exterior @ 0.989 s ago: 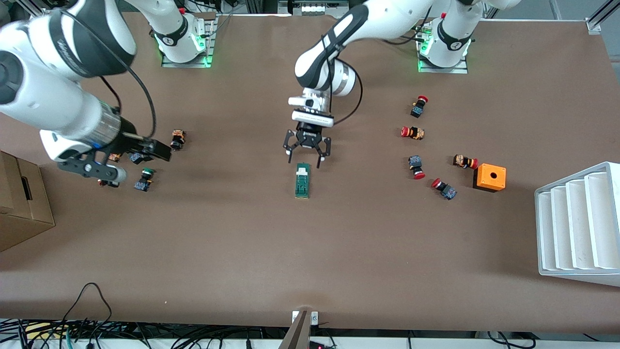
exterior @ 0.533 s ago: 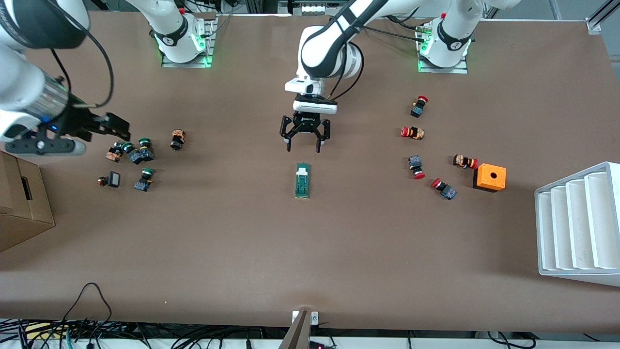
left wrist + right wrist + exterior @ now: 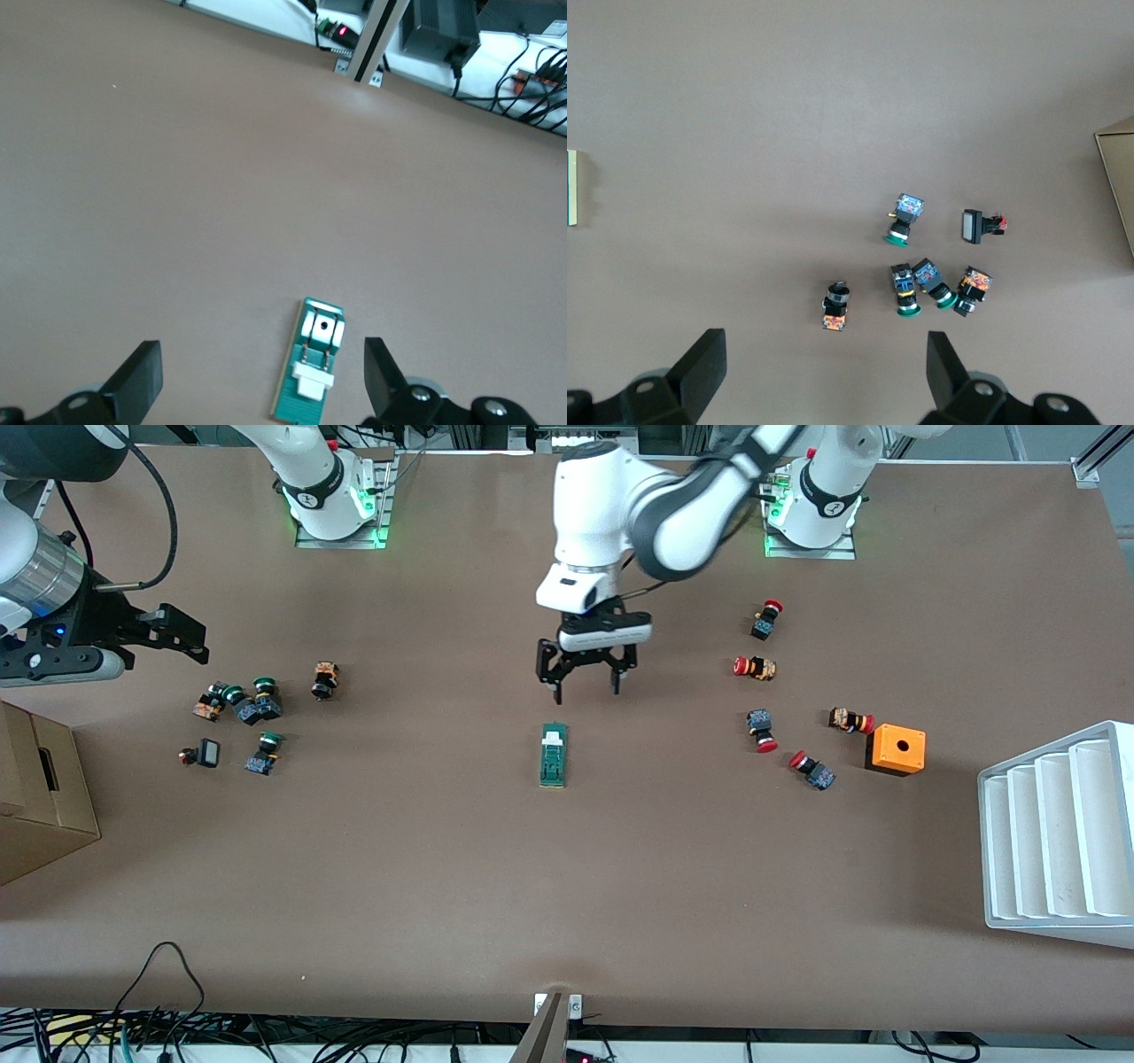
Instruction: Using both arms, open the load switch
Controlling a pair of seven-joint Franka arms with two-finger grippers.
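The left gripper (image 3: 586, 688) hangs with its fingers spread wide and nothing between them, above the table (image 3: 567, 868) just short of the white end of the load switch (image 3: 554, 755). Since a second ago it has lifted off that end and shifted a little toward the left arm's end of the table; its wrist has turned, and the switch has not moved. The right gripper (image 3: 182, 636) is also spread and empty, up over the table's right-arm end above a cluster of green-capped push buttons (image 3: 239, 704). It has pulled away from over those buttons toward the table's edge, so all of them now show in the front view.

No writing or label can be read on the switch, the buttons or the arms.

The left wrist view shows the switch (image 3: 310, 359) between the two fingertips, its white piece and a metal tab with a hole plain to see, detail the front view lacks. The right wrist view shows the button cluster (image 3: 926, 283) from above, a cardboard box corner (image 3: 1118, 190), and just a sliver of the switch (image 3: 571, 188) at its edge. Only the front view shows the red-capped buttons (image 3: 762, 731), the orange cube (image 3: 896, 749) and the white rack (image 3: 1059, 833).
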